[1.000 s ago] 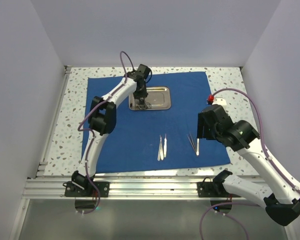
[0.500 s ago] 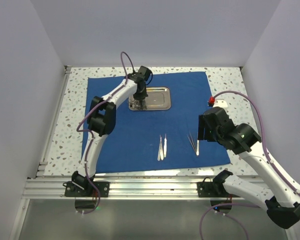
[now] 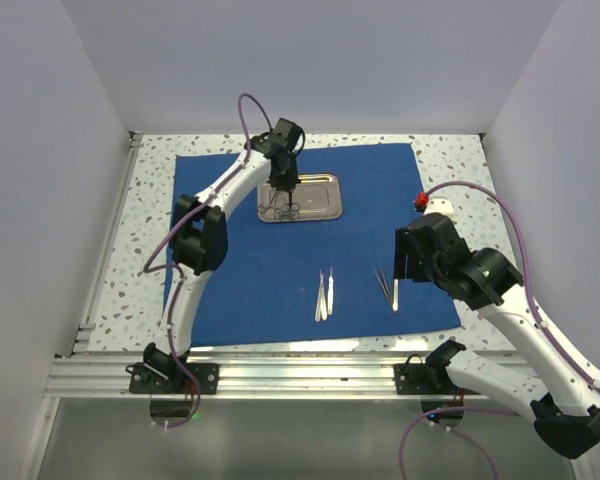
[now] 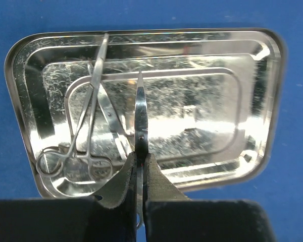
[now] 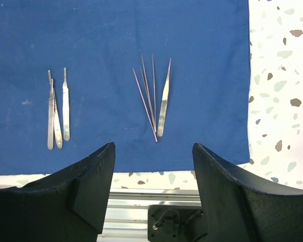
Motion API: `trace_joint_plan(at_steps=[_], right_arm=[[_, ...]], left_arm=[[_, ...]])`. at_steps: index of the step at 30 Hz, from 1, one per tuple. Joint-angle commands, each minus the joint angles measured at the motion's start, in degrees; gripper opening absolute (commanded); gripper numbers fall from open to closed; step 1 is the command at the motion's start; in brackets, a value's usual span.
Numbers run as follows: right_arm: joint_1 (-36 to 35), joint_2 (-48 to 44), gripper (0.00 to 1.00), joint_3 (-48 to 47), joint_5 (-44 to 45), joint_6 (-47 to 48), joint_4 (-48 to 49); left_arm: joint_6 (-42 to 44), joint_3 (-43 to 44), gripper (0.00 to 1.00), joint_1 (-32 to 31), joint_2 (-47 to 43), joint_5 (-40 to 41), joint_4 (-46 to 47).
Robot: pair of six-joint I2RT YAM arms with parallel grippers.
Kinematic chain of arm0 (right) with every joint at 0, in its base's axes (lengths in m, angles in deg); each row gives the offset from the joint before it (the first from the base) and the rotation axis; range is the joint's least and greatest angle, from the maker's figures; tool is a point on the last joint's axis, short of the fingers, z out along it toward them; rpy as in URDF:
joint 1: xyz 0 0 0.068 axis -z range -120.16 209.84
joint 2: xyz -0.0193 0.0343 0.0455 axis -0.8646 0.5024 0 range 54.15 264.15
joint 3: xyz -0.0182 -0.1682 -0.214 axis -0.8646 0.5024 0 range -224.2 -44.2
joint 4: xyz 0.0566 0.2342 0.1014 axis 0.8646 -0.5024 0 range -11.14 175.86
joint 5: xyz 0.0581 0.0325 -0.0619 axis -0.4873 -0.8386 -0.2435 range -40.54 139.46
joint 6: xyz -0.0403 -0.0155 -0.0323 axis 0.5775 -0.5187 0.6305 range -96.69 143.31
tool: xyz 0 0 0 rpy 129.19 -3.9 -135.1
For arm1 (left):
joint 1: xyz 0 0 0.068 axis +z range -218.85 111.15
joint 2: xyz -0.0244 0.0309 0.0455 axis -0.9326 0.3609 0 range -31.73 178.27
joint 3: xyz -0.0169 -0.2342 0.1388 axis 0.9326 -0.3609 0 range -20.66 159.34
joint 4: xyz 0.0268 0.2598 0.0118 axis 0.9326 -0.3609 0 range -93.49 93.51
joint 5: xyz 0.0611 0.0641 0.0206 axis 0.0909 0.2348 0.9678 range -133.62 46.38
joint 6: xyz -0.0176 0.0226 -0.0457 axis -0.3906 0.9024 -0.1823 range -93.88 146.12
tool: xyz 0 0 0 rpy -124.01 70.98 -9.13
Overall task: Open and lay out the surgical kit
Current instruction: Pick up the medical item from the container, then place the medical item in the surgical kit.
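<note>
The blue cloth [image 3: 240, 290] lies spread flat on the table [image 3: 460, 160], and the tray [image 4: 252, 101] sits on it. The left pincer [image 4: 140, 160] hangs over the tray's left half, clamped on a thin pointed steel tool [image 4: 140, 116], probably scissors seen edge-on. I cannot tell whether the tool is clear of the tray floor. A ring-handled clamp [image 4: 91, 116] lies just left of it inside the tray.

Well apart from the tray, toward the arm bases, lie tweezers [image 5: 163, 101], fine probes [image 5: 147, 96] and flat handles [image 5: 58, 113]. The right pincer [image 5: 152, 147] hovers there, fingers wide apart and holding nothing.

The step in hand seems to be emptying the tray. Next, the tool needs a straight lift over the tray's rim, then placing on bare cloth near the tray.
</note>
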Motion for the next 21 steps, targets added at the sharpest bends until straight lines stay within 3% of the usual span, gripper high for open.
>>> trace_joint_plan(at_steps=[1,6,9,15,21], right_arm=[[-0.27,-0.72,0.66,0.73,-1.66,1.07,2.39],[-0.18,0.06,0.66,1.78,-4.21,1.16,3.97],[-0.27,0.51,0.66,2.14,-5.70,1.42,4.67],[-0.18,0.86,0.66,3.45,-7.29,2.12,6.16],[-0.27,2.08,0.66,5.03,-11.59,2.21,7.74]], left_arm=[[0.01,2.43,0.00,0.61,-8.07,-6.21,-0.87],[-0.17,-2.49,0.00,1.41,-12.54,-13.18,-0.51],[-0.08,-11.00,0.00,1.32,-18.86,-12.92,-0.16],[-0.61,-44.88,0.00,-0.87,-39.07,-4.42,5.80],[-4.12,-67.15,0.00,-3.08,-55.34,-0.01,11.78]])
